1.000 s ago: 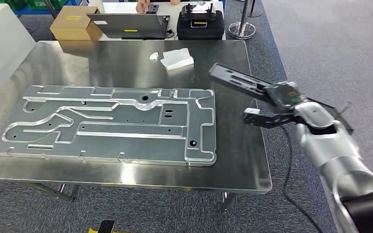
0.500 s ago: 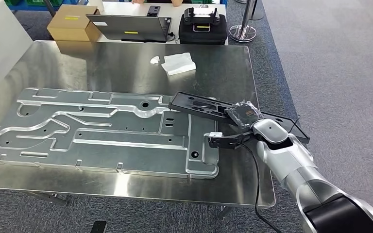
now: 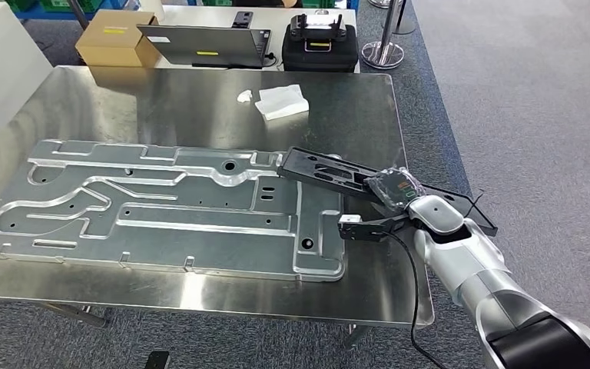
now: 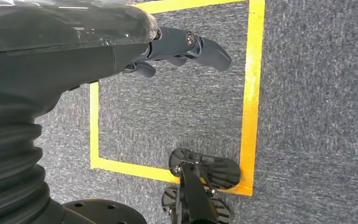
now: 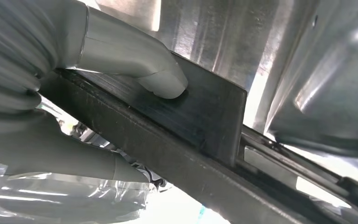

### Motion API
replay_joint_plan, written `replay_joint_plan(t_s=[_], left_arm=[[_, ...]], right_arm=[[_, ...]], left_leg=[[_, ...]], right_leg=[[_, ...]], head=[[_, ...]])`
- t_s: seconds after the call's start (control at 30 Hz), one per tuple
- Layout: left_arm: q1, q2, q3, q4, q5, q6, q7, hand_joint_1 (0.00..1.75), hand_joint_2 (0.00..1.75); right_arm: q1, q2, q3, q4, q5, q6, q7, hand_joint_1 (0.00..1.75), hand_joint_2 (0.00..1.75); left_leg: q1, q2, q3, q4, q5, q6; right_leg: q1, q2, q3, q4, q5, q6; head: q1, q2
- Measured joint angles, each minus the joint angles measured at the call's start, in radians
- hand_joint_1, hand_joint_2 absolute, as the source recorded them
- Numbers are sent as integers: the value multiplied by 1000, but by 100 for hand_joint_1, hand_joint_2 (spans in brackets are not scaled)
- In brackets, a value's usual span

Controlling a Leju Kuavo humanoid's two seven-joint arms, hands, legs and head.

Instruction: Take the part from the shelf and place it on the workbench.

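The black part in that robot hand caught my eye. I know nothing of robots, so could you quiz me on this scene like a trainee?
1. True or false: the right robot hand holds the black part.
2. The part's far end lies over: A) the cardboard box, B) the metal plate, C) the white cloth.
3. Fill in: the left robot hand hangs over grey carpet marked with ______ tape.

Key: 1 true. 2 B. 3 yellow.
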Motion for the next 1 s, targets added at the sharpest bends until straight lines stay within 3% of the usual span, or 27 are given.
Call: replay_joint_plan(t_s=[0.4,0.77,1.0], left_arm=[[0,0,4,0,-5,2,7,0,175],[-6,0,7,0,-14,18,34,0,175],[-6,-1,22,0,5,12,40,0,175]], right_arm=[[-41,17,25,9,8,52,11,175,175],[-160,136,50,67,18,180,54,175,175],[-175,168,63,88,26,202,52,175,175]], left_leg=[[2,0,1,0,1,-2],[2,2,-1,0,1,-3],[3,1,-6,0,1,-3]], right_leg=[[2,1,0,2,0,0],[2,1,-2,2,0,-1],[3,0,-5,1,0,-1]], head=[[0,0],[0,0],[0,0]])
